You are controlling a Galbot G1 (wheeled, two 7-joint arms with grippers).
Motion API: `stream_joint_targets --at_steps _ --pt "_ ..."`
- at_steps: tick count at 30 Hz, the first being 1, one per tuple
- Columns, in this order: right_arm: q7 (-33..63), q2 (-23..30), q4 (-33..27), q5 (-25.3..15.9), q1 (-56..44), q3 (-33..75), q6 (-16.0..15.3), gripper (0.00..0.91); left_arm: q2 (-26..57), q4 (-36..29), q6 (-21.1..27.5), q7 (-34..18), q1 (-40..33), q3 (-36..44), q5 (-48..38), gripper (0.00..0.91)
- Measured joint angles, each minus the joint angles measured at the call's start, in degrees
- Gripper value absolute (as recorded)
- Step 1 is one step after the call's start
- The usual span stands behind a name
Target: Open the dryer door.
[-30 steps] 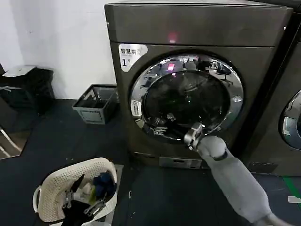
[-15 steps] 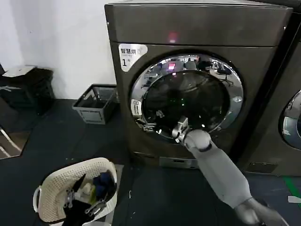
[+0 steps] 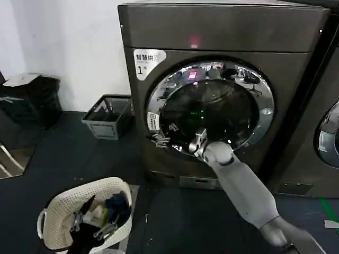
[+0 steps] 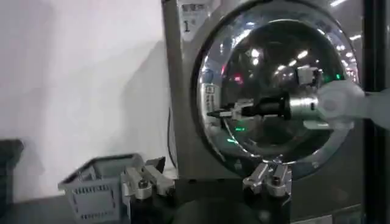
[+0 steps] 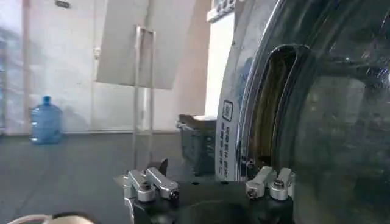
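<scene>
The dryer is a dark grey-brown machine with a white "1" sticker and a red light on its front. Its round dryer door, a chrome ring around dark glass, lies flat against the front. My right gripper is at the door's lower left, close to the chrome ring. It stands open with nothing between its fingers. In the right wrist view the ring's edge and a dark recess are just ahead. My left gripper is open and empty, low and to the left, facing the dryer and the right gripper.
A grey crate stands on the floor left of the dryer. A white laundry basket with clothes sits in front at the lower left. A neighbouring dark machine adjoins on the right. A dark crate stands by the left wall.
My right gripper has slid leftward along the lower part of the door, from its lower left to the ring's edge. The door looks unmoved.
</scene>
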Motion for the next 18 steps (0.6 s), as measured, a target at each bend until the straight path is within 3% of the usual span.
stream_joint_targets --at_steps 5,12,18 --pt "-5.11 -2.23 5.28 -0.1 -4.64 3.25 -0.81 0.907 4.42 3.11 0.48 0.42 -3.92 0.89 -1.53 0.907" --pt "-13.26 -4.89 11.09 -0.45 -12.55 9.28 -1.33 0.907 9.99 9.19 0.13 5.67 -10.43 3.42 -5.31 0.907" --pt "-21.19 -6.71 14.79 -1.07 -20.18 16.6 1.9 0.907 14.14 14.26 -1.24 7.01 -15.55 5.8 -8.89 0.907"
